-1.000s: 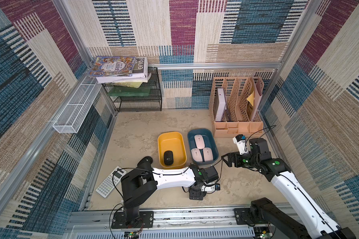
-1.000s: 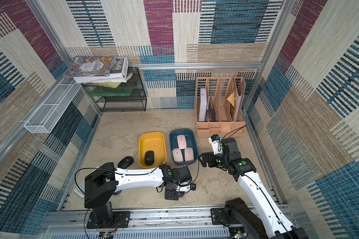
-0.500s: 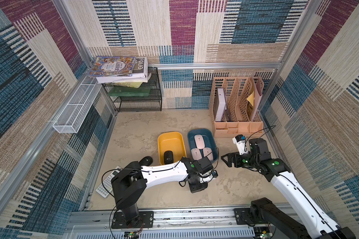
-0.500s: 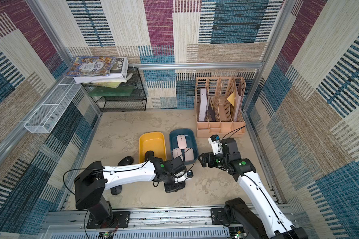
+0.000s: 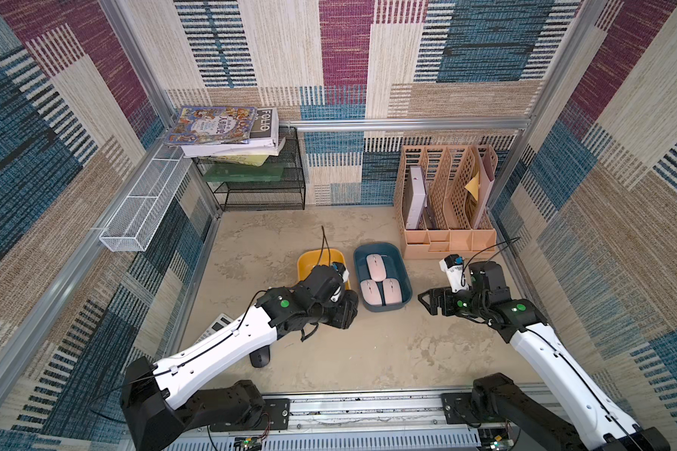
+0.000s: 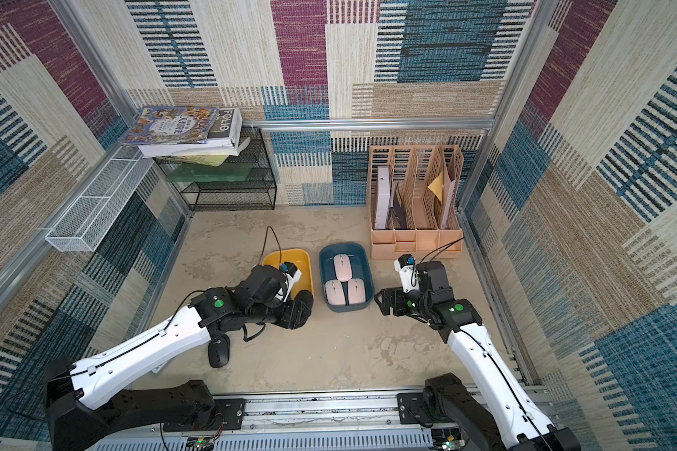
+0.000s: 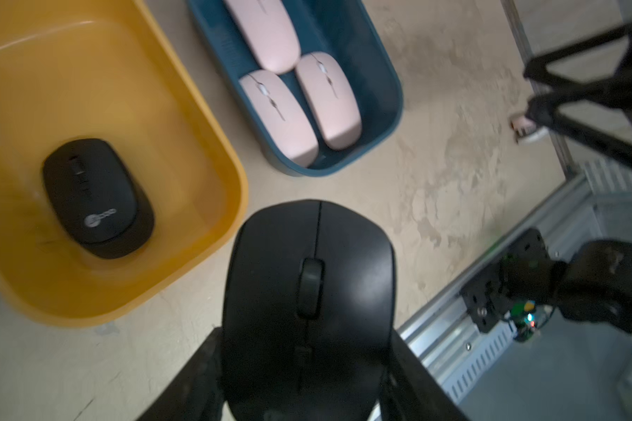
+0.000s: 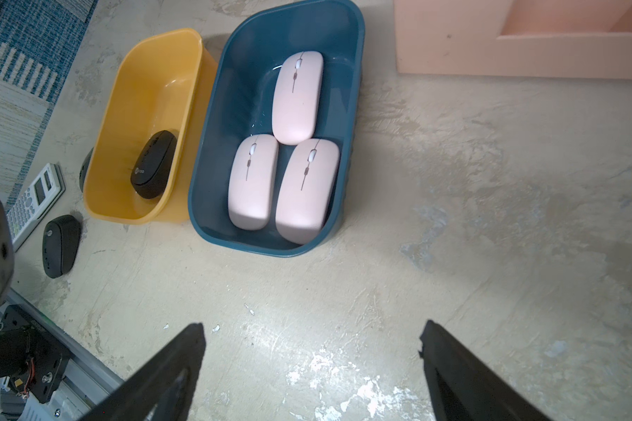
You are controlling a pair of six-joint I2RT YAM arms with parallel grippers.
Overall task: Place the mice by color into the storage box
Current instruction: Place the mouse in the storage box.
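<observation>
My left gripper point(image 7: 307, 346) is shut on a black mouse point(image 7: 309, 291), held in the air just off the near corner of the yellow bin point(image 7: 234, 175). One black mouse point(image 7: 92, 197) lies inside that bin; in both top views my left arm hides it. In the blue bin point(image 5: 403, 273) beside it lie three pink mice point(image 5: 376, 267). Another black mouse point(image 5: 260, 357) lies on the floor under my left arm. A further black mouse point(image 8: 84, 167) peeks out behind the yellow bin. My right gripper point(image 8: 311, 350) is open and empty over bare floor, right of the blue bin.
A white-and-grey calculator point(image 8: 33, 200) lies by the left wall. A peach file organizer point(image 5: 446, 238) stands at the back right. At the back left are a black wire rack with books point(image 5: 262, 183) and a white mesh basket point(image 5: 141, 211). The metal rail point(image 5: 368, 406) runs along the front.
My left gripper closed on the black mouse at the front centre and carried it back and left, up to the yellow bin's near corner. The right arm stayed still.
</observation>
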